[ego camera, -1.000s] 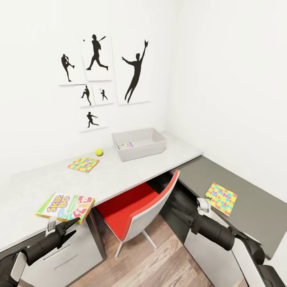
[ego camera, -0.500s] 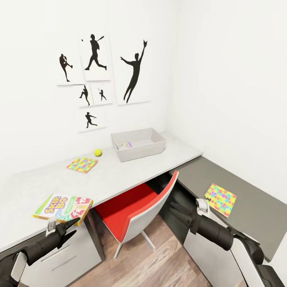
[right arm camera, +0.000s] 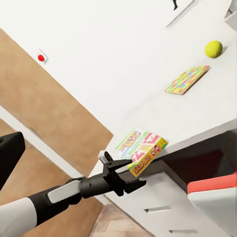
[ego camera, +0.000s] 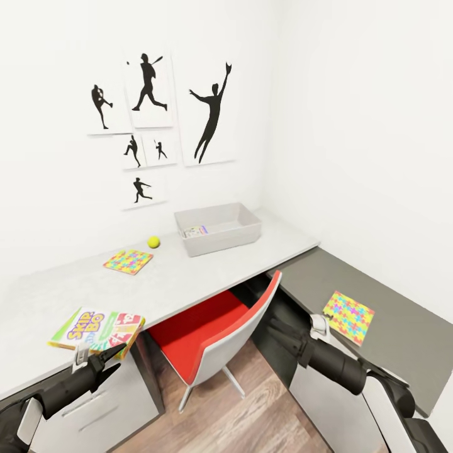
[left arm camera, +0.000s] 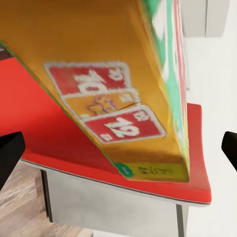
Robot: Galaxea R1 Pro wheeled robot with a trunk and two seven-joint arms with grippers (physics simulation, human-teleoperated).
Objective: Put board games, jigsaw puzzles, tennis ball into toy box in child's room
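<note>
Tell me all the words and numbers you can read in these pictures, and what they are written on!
"SKIP-BO": on the lid of the board game at the near edge of the pale table.
"10" and "12": on red cards printed on that box, in the left wrist view.
Small print on the box's yellow end panel: too blurred to read.
Print on the small box in the toy box: too small to read.

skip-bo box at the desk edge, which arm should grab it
Left. The left gripper hangs open just below the Skip-Bo box, while the right gripper is across the red chair.
</note>
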